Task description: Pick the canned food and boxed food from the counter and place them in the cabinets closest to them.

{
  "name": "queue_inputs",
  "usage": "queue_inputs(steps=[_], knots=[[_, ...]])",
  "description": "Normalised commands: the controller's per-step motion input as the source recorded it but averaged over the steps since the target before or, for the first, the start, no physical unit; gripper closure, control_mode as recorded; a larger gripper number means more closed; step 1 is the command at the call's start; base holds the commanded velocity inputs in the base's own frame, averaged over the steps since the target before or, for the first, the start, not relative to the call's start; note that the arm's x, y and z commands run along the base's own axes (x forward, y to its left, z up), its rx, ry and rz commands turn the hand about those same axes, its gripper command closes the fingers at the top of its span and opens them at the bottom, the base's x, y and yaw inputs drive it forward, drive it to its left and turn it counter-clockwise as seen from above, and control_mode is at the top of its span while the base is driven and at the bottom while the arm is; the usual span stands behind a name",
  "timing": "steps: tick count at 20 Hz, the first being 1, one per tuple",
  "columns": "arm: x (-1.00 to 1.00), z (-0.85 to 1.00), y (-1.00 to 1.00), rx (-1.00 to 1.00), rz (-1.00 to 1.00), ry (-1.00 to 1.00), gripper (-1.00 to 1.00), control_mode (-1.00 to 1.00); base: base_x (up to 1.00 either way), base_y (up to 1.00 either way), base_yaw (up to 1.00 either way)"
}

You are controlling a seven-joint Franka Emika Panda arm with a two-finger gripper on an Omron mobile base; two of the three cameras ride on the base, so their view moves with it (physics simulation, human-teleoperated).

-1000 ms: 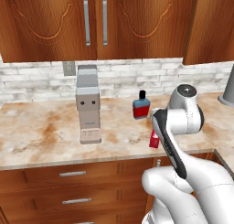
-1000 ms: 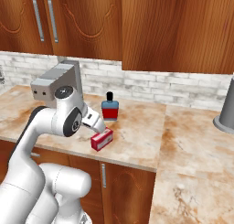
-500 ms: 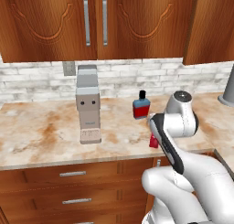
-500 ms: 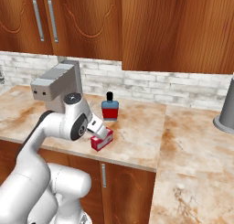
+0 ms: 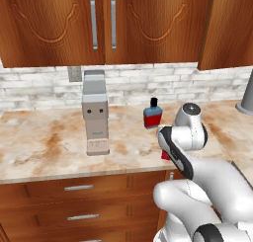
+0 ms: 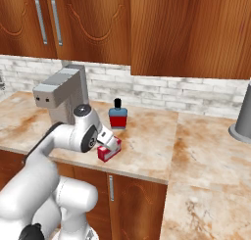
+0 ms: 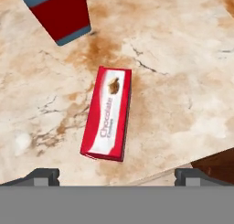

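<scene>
The boxed food (image 7: pixel 107 113) is a thin red box lying flat on the counter (image 5: pixel 49 152), close to its front edge. It also shows beside my hand (image 6: pixel 109 152) and as a red sliver behind my arm (image 5: pixel 165 154). My gripper (image 7: pixel 118 176) hangs open just above it, one fingertip on each side of the box's near end, touching nothing. From the right the gripper (image 6: pixel 110 138) sits directly over the box. The cabinets (image 5: pixel 59 23) above the counter have their doors shut. The canned food is out of view.
A squat blue-and-red bottle (image 5: pixel 152 115) (image 6: pixel 117 117) (image 7: pixel 59 13) stands just behind the box. A grey coffee machine (image 5: pixel 95 110) (image 6: pixel 61 89) stands to the left. A grey cylinder (image 6: pixel 243 116) is at the far right. The counter's front edge lies right beside the box.
My hand has come down toward the box and stayed open. The box and the bottle have not moved.
</scene>
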Motion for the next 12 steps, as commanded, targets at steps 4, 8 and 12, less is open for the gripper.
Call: queue_inputs(steps=[4,8,12], knots=[[0.34,-0.21,0.0,0.0,-0.02,0.0,-1.0,-1.0,0.0,0.0,0.0],[0.34,-0.23,0.0,0.0,-0.01,0.0,-1.0,-1.0,0.0,0.0,0.0],[0.29,-0.25,0.0,0.0,-0.01,0.0,-1.0,-1.0,0.0,0.0,0.0]])
